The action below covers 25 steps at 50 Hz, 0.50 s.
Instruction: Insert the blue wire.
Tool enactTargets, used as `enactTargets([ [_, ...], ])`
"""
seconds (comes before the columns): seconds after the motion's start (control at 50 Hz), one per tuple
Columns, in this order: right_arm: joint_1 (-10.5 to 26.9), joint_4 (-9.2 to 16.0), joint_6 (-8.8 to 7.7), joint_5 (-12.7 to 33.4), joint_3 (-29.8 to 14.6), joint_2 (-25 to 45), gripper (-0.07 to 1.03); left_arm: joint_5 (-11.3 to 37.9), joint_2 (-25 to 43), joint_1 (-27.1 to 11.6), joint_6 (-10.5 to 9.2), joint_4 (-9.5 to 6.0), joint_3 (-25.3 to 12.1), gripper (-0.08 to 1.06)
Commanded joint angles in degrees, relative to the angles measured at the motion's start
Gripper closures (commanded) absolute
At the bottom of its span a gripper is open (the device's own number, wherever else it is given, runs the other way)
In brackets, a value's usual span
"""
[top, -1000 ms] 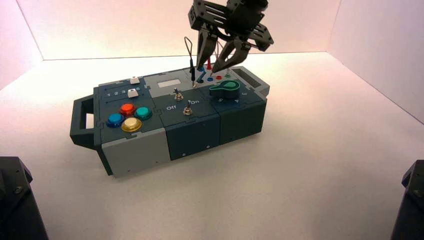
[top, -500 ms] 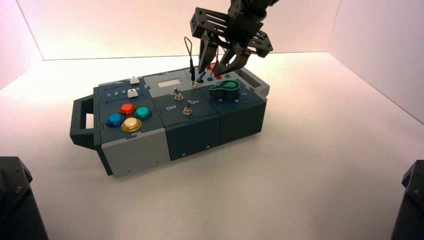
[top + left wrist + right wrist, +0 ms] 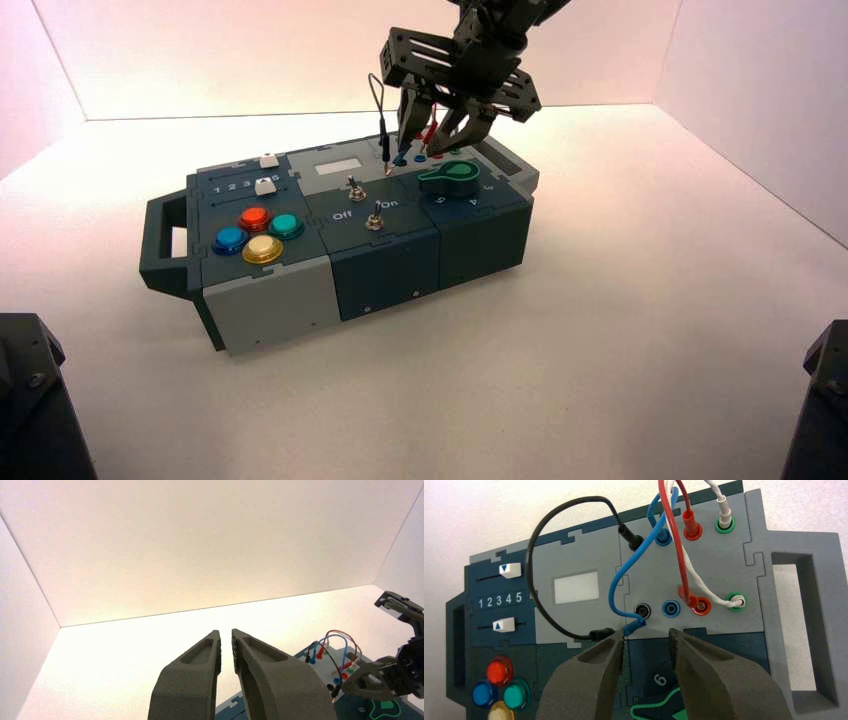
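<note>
On the box, left-end slider panel (image 3: 499, 601): "1 2 3 4 5"; toward four o'clock, switch panel (image 3: 372, 210): "Off", "On".

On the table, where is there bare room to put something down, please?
The table is bare right of the box, and between its near side and the picture's bottom edge. It is crowded at the sockets: wires and the right gripper above.

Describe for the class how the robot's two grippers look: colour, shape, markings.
The left gripper and right gripper match: dark grey-black, with broad fingers tapering to narrow tips. The right one's frame, seen from above, is black with long slots. No lettering shows.
</note>
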Motion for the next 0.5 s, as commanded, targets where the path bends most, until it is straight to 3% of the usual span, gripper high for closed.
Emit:
enactTargets([
  [0.02, -0.2, 0.3, 0.18, -0.8, -1.6, -0.4, 0.48, -0.4, 0.9, 0.2, -0.18, 0.00, -1.9, 0.83],
  [0.5, -0.2, 0.3, 0.18, -1.5, -2.8, 0.6, 0.48, -0.4, 1.1, 0.2, -0.09, -0.09, -1.9, 0.83],
])
